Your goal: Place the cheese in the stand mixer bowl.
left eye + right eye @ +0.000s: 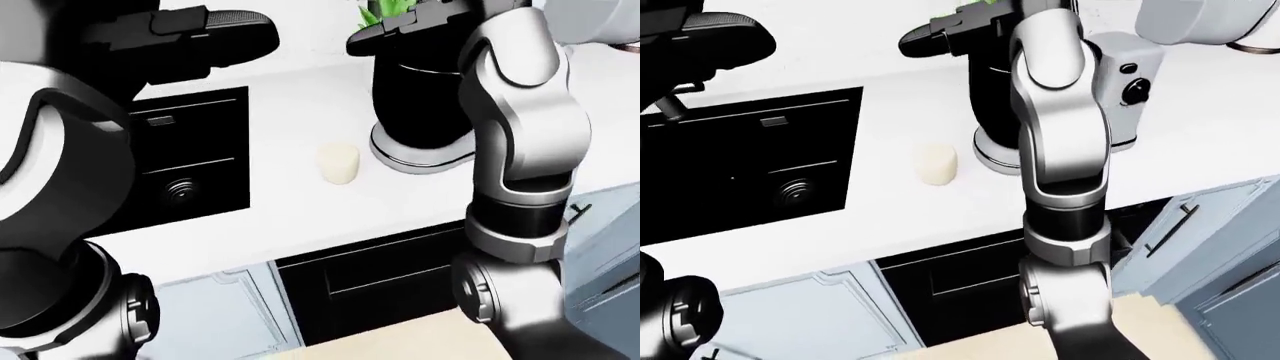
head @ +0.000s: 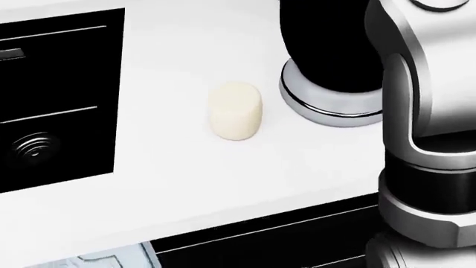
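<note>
Pale cheese (image 2: 235, 110) sits upright on the white counter (image 2: 178, 167), just beside the mixer bowl (image 1: 420, 105), both hands raised, finger spread impossible to tell, so the right hand (image 1: 940, 34) should drop squarely over it before closing.

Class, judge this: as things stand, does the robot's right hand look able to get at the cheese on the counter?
Probably yes. The cheese stands uncovered on the white counter, apart from the mixer bowl; the right hand hovers above that bowl, nothing between.
</note>
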